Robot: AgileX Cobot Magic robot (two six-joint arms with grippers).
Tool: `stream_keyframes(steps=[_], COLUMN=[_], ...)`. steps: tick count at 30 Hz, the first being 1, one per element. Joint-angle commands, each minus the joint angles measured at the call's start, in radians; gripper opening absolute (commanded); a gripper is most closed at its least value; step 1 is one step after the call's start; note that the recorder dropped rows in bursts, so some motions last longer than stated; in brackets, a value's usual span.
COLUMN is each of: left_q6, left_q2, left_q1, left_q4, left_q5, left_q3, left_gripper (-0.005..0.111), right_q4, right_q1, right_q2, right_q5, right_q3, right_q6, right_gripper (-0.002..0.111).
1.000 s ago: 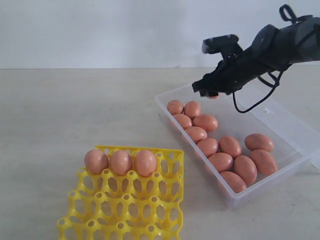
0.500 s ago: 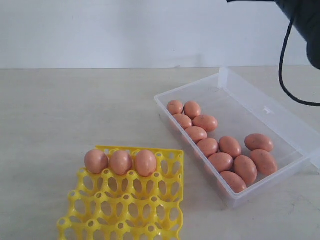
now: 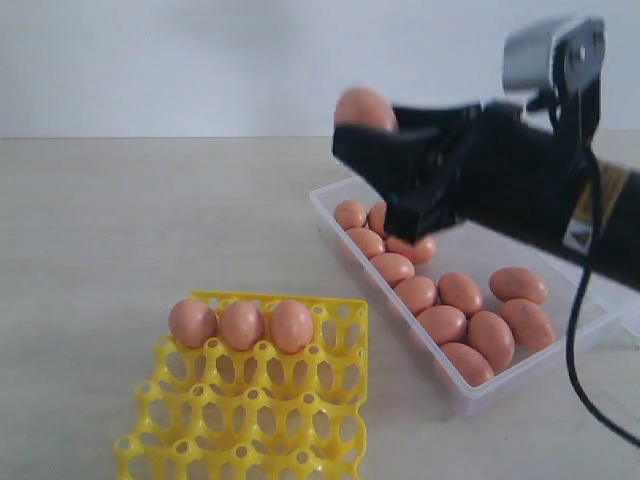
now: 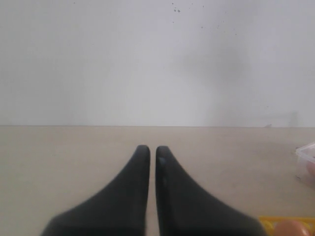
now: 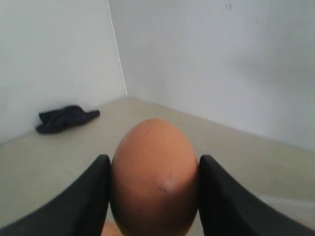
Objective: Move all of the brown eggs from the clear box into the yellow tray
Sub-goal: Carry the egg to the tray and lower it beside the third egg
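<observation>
Brown egg (image 5: 153, 177) clamped in the right hand (image 5: 153, 160), high near the clear box (image 3: 530, 365); left hand (image 4: 148, 150) seemingly pressed together.

No words or numbers can be read anywhere from here. The right arm (image 3: 530, 190) carries a small pale triangular sticker (image 3: 577, 236) below a yellowish band (image 3: 607, 187) (both too blurred to show any print).
</observation>
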Motion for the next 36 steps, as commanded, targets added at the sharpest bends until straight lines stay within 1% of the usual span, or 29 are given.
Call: stream_keyframes(steps=[1, 4, 8, 11, 12, 13, 15, 18, 20, 21, 23, 26, 33, 36], left_q6=[-0.007, -0.007, -0.007, -0.007, -0.007, -0.007, -0.007, -0.007, -0.007, -0.007, -0.007, -0.007, -0.007, -0.007], left_q2=[-0.004, -0.004, -0.004, -0.004, -0.004, -0.004, -0.004, -0.004, -0.004, -0.004, -0.004, -0.004, -0.004, -0.004], left_q1=[0.001, 0.001, 0.001, 0.001, 0.001, 0.001, 0.001, 0.001, 0.001, 0.001, 0.001, 0.001, 0.001, 0.001], left_q4=[-0.003, -0.003, -0.003, -0.003, -0.003, -0.003, -0.003, -0.003, -0.003, -0.003, -0.003, -0.003, -0.003, -0.003], left_q5=[-0.005, -0.005, -0.006, -0.006, -0.006, -0.006, -0.006, -0.006, -0.006, -0.006, -0.006, -0.008, -0.008, -0.008], left_q3=[-0.003, -0.003, -0.003, -0.003, -0.003, -0.003, -0.003, -0.003, -0.003, -0.003, -0.003, -0.003, -0.003, -0.003], left_gripper=[0.004, 0.004, 0.004, 0.004, 0.004, 0.004, 0.004, 0.004, 0.004, 0.004, 0.004, 0.004, 0.004, 0.004], right_q4=[0.025, -0.035, -0.038, -0.066, -0.078, -0.104, -0.107, -0.134, -0.138, -0.14, -0.145, -0.178, -0.267, -0.263], right_q1=[0.0, 0.0, 0.0, 0.0, 0.0, 0.0, 0.0, 0.0, 0.0, 0.0, 0.0, 0.0, 0.0, 0.0], right_q2=[0.024, 0.081, 0.196, 0.291, 0.311, 0.354, 0.387, 0.399, 0.414, 0.429, 0.458, 0.478, 0.486, 0.486], right_q5=[0.002, -0.02, -0.033, -0.042, -0.056, -0.127, -0.187, -0.191, -0.179, -0.139, -0.074, -0.042, 0.01, 0.017], right_q3=[0.106, 0.105, 0.072, 0.044, 0.04, 0.038, 0.038, 0.038, 0.031, 0.007, -0.039, -0.082, -0.086, -0.086], right_q6=[-0.062, -0.058, -0.058, -0.014, -0.001, 0.012, 0.012, 0.014, -0.014, -0.016, 0.005, 0.043, 0.05, 0.05], right_gripper=[0.0, 0.0, 0.0, 0.0, 0.0, 0.0, 0.0, 0.0, 0.0, 0.0, 0.0, 0.0, 0.0, 0.0])
